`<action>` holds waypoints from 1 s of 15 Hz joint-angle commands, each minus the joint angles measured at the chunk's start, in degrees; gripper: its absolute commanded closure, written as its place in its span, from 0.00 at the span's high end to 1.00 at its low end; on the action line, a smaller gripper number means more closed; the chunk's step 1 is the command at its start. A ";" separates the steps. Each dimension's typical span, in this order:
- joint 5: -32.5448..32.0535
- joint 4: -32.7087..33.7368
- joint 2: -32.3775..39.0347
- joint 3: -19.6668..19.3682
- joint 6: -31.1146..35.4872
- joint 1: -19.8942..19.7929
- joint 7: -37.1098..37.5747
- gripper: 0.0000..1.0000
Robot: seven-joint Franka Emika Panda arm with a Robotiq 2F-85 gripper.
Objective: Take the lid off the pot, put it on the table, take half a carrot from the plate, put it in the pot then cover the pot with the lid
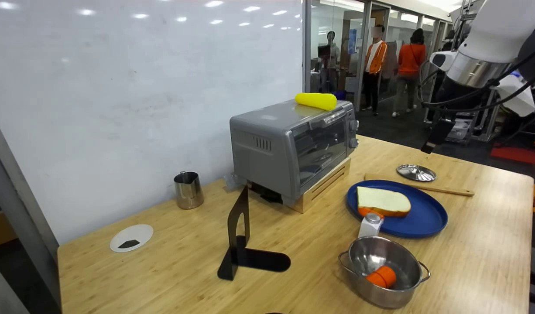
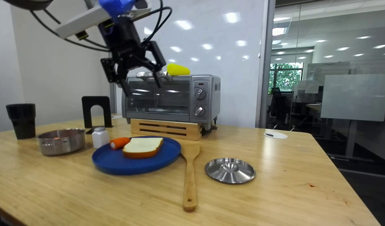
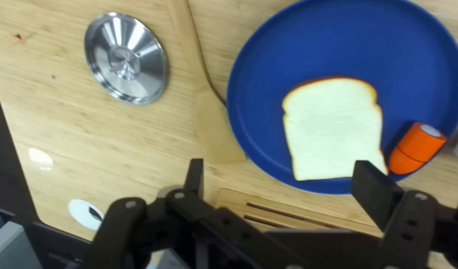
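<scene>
The silver lid (image 1: 416,172) lies knob up on the wooden table (image 2: 274,201) in both exterior views; it also shows in the wrist view (image 3: 126,58). The steel pot (image 1: 381,297) stands uncovered, with an orange half carrot (image 1: 382,277) inside. Another half carrot (image 3: 417,149) lies on the blue plate (image 3: 337,41) beside a bread slice (image 3: 333,130); it also shows in an exterior view (image 2: 120,143). My gripper (image 2: 143,87) is open and empty, high above the table. In the wrist view its fingers (image 3: 279,164) span the plate's edge. The pot is outside the wrist view.
A wooden spatula (image 2: 190,182) lies between plate and lid. A white shaker (image 2: 100,138) stands between pot and plate. A grey toaster oven (image 2: 205,100) with a yellow object (image 2: 178,69) on top stands behind. A black stand (image 1: 241,248), metal cup (image 1: 189,192) and black cup (image 2: 22,121) also stand there.
</scene>
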 commanded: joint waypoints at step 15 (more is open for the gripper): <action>4.29 5.33 6.73 -1.87 3.19 -6.57 9.89 1.00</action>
